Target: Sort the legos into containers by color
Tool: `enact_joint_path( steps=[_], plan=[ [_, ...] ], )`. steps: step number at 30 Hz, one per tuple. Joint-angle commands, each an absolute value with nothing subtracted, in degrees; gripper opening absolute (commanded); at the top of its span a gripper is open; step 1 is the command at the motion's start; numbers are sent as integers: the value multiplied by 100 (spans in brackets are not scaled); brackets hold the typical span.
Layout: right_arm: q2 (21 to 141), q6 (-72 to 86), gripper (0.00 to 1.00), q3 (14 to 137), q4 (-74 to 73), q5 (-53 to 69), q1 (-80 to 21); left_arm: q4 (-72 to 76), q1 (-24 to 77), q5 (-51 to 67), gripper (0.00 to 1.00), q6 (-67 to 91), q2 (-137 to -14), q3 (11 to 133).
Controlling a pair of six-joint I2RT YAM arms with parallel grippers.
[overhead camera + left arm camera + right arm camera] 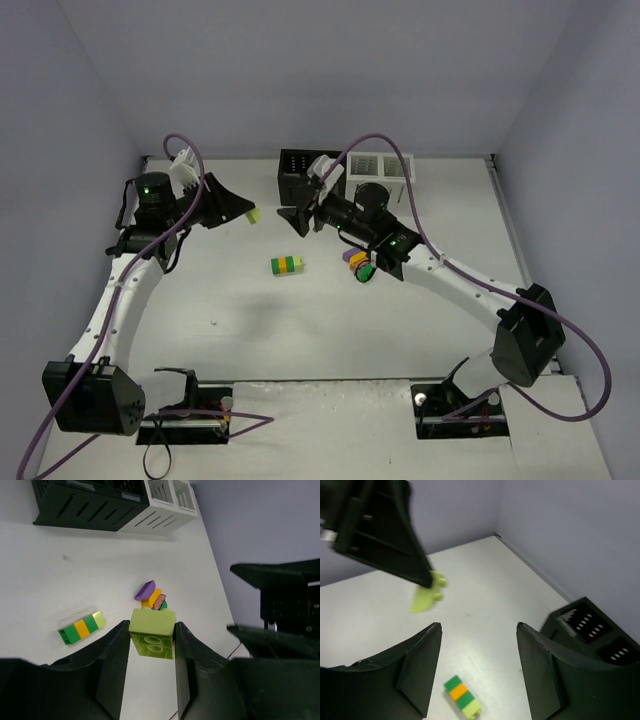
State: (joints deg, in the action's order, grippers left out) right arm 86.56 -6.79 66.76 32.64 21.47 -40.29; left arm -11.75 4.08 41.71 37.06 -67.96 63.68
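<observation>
My left gripper (151,630) is shut on a lime green lego (152,632) and holds it above the table, left of the bins (256,215). A joined row of dark green, orange and lime legos (287,265) lies mid-table. A small heap of purple, orange and green legos (358,264) sits under the right arm. The containers stand at the back: black bins (297,168) and white bins (381,165). My right gripper (479,626) is open with nothing between its fingers; it hovers in front of the black bins (592,630), above the joined row (463,697).
Grey walls close the table in at the back and both sides. The right arm (440,270) stretches diagonally across the right half, its wrist partly covering the black bins. The two grippers hang close together, tips facing each other (296,220).
</observation>
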Motion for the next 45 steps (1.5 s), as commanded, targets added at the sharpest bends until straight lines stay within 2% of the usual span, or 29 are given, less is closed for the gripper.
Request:
enact_joint_path(
  steps=[1, 9, 17, 26, 29, 32, 37, 38, 40, 41, 42, 45],
  plan=[
    [8324, -221, 59, 6338, 4174, 2127, -4297, -238, 378, 4684, 7, 4131, -6724, 6363],
    [8446, -202, 65, 6477, 4246, 1793, -4860, -193, 378, 4614, 7, 4113, -6688, 6319],
    [8964, -237, 65, 7057, 4087, 1469, -4992, -193, 378, 4588, 7, 4096, -6653, 6311],
    [9430, -246, 60, 7567, 3982, 1318, -5010, -220, 378, 4561, 7, 4096, -6662, 6319],
    [9527, -229, 55, 7708, 3894, 1274, -5010, -237, 378, 4535, 7, 4078, -6653, 6319],
    [9554, -229, 43, 7734, 3902, 1266, -5019, -246, 378, 4535, 8, 4061, -6645, 6319],
    [9615, -202, 13, 7848, 3700, 1248, -5010, -246, 378, 4518, 8, 4052, -6645, 6319],
    [9615, -185, 4, 7857, 3657, 1248, -5018, -255, 378, 4500, 8, 4052, -6636, 6319],
    [9606, -185, 0, 7849, 3604, 1248, -5010, -272, 378, 4500, 8, 4034, -6636, 6319],
    [9598, -193, 0, 7831, 3569, 1231, -5010, -281, 378, 4491, 10, 4034, -6627, 6328],
    [9580, -237, 0, 7796, 3551, 1187, -5010, -299, 378, 4456, 21, 4025, -6618, 6328],
    [9475, -325, 0, 7638, 3490, 950, -4966, -360, 378, 4377, 41, 3999, -6609, 6337]
  ],
)
